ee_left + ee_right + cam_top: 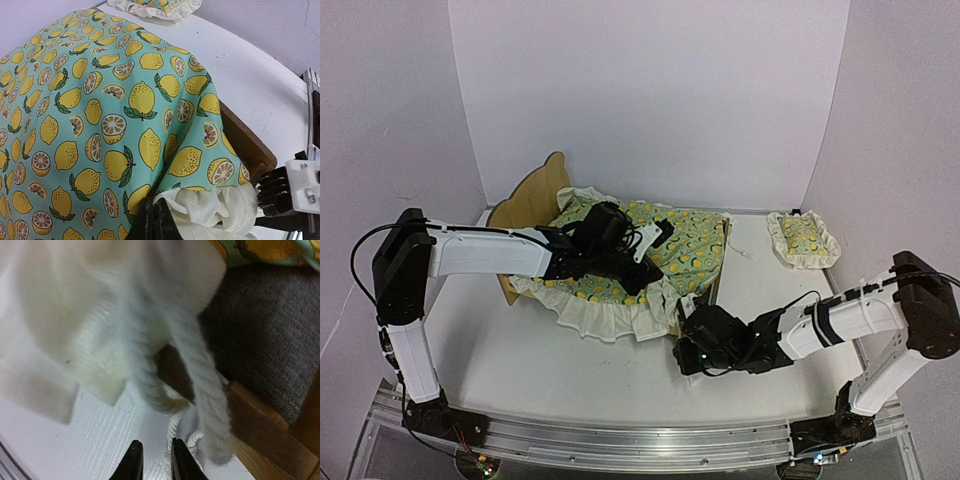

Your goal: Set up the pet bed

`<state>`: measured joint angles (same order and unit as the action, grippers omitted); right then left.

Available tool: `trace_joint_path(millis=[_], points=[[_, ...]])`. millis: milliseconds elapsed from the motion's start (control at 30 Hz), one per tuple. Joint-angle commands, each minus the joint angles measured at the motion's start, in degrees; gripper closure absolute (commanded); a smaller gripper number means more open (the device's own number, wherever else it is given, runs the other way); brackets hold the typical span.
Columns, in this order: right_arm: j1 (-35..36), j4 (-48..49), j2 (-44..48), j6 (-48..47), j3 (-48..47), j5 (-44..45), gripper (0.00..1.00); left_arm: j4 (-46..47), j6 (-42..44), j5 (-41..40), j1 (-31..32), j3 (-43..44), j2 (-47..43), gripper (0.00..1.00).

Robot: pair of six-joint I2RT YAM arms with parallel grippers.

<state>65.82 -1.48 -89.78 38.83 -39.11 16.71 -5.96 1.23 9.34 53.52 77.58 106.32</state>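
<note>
A lemon-print blanket (650,255) covers the pet bed (527,200). The left gripper (152,220) pinches its ruffle. The right gripper (152,460), fingers nearly together, holds nothing near the bed's corner.

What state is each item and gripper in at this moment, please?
Bed: upright, mostly covered.
Blanket: draped over bed, ruffle spilling over near side.
Pillow: on table, apart from bed.
Left gripper: shut on blanket ruffle.
Right gripper: nearly shut, holding nothing, by bed corner.

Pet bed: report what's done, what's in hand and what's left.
Done: the lemon-print blanket is draped over the pet bed, its ruffle hanging off the near side. In hand: the left gripper is shut on the blanket's ruffled edge, and the right gripper hovers by the bed's foot corner. Left: the pillow lies on the table.
</note>
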Motion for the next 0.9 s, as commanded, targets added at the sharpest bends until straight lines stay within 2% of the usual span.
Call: trace_joint_path(millis=[0, 267, 533, 700, 767, 867], points=[[-0.51, 1.48, -3.23, 1.93, -3.53, -0.87, 0.7, 2.18, -0.09, 1.01, -0.34, 1.69, -3.32, 1.0], [-0.52, -4.92, -8.18, 2.95, -7.02, 0.15, 0.65, 2.09, 0.5, 1.55, -0.34, 1.7, -3.65, 1.0], [-0.07, -7.67, -11.3, 0.67, -7.59, -1.9, 0.65, 2.13, 0.52, 1.38, -0.34, 1.35, -3.54, 1.0], [1.46, -7.95, -12.88, -2.06, -8.81, -0.53, 0.82, 2.04, 0.74, 0.75, -0.33, 1.26, -3.57, 1.0], [1.75, -7.93, -13.48, -2.59, -8.81, 0.73, 0.85, 1.94, 0.79, 0.36, -0.34, 1.18, -3.59, 1.0], [1.85, -7.93, -13.96, -2.74, -8.0, 1.35, 0.75, 1.83, 0.79, 0.14, -0.3, 1.17, -3.54, 1.0]])
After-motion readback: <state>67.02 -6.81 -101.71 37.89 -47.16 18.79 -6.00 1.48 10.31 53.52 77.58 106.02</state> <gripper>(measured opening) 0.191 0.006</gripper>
